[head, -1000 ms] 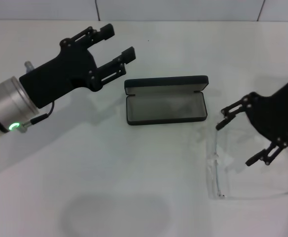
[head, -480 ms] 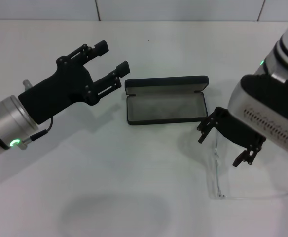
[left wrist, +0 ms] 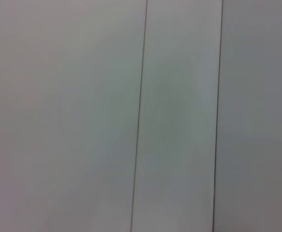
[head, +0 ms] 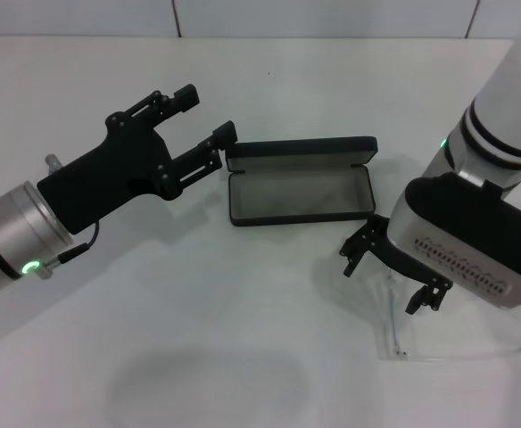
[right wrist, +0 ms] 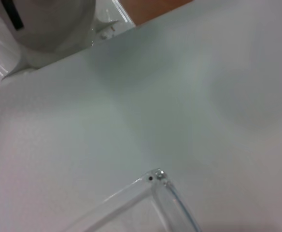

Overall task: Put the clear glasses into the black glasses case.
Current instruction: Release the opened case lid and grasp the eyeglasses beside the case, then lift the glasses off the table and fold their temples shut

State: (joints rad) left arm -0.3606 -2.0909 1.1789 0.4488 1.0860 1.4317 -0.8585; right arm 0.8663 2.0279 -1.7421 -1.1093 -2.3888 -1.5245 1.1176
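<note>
Head view: the right hand (head: 392, 275) is moving lower than before, fingers apart over the clear glasses (head: 394, 332) on the tabletop (head: 243, 357). The left hand (head: 207, 116), fingers apart, is hovering beside the open black glasses case (head: 300, 192). Right wrist view: a glasses hinge (right wrist: 156, 176) is showing.

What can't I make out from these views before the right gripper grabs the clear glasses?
- Head view: the right gripper covers part of the clear glasses; contact unreadable.
- Right wrist view: only one hinge corner shows; the rest is cut off.
- Left wrist view: blank surface only, neither the black glasses case nor the left gripper.
</note>
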